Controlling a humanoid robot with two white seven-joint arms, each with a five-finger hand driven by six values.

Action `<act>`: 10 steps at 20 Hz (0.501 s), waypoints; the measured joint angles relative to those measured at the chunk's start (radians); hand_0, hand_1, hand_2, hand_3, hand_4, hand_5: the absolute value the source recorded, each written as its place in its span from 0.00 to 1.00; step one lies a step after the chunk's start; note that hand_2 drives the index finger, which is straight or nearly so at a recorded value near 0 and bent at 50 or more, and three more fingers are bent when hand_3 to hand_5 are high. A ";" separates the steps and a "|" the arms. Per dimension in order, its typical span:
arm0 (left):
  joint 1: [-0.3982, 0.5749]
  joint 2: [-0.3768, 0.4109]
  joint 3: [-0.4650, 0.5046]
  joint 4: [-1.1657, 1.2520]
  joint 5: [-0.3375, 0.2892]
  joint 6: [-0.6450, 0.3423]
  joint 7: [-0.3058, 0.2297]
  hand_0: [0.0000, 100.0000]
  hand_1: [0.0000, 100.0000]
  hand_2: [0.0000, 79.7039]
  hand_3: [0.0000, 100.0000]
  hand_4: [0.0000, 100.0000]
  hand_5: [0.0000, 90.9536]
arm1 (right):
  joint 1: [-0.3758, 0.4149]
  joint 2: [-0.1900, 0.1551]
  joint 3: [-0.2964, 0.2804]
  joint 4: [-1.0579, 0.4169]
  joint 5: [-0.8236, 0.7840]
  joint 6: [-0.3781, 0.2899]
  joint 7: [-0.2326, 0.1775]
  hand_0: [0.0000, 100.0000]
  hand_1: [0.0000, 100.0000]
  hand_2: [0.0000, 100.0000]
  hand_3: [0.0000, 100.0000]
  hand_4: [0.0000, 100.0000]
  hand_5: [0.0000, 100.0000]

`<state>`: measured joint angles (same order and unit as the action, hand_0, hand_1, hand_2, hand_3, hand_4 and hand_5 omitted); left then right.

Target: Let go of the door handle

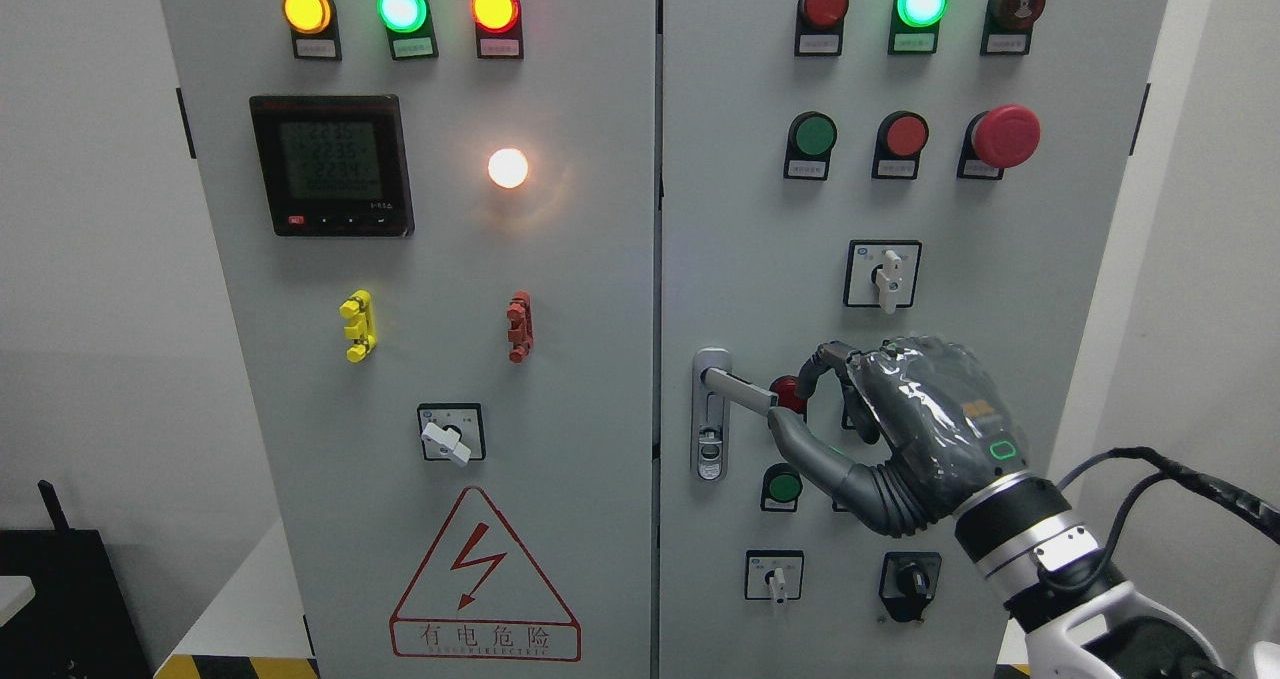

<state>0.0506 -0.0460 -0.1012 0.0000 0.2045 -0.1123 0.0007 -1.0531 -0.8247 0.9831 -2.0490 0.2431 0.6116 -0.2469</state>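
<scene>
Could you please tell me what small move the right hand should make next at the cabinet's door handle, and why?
Probably keep the right hand on the silver metal lever handle on the grey cabinet door. Its fingers still look curled, with the thumb just below the lever's free end, so a retreat should wait until after the release, without brushing the red round button beside it.
</scene>
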 measured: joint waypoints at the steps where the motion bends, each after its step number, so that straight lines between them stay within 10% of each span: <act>1: 0.000 0.000 0.000 0.000 0.000 0.000 0.000 0.12 0.39 0.00 0.00 0.00 0.00 | -0.004 0.003 0.000 0.003 0.000 0.000 0.005 0.41 0.12 0.46 1.00 1.00 1.00; 10: 0.000 0.000 0.000 0.000 0.000 0.000 0.000 0.12 0.39 0.00 0.00 0.00 0.00 | -0.026 0.034 0.000 0.023 -0.001 0.029 0.036 0.40 0.13 0.46 1.00 1.00 1.00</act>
<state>0.0506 -0.0460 -0.1012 0.0000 0.2046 -0.1123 0.0007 -1.0791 -0.7904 0.9835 -2.0263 0.2422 0.6410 -0.2108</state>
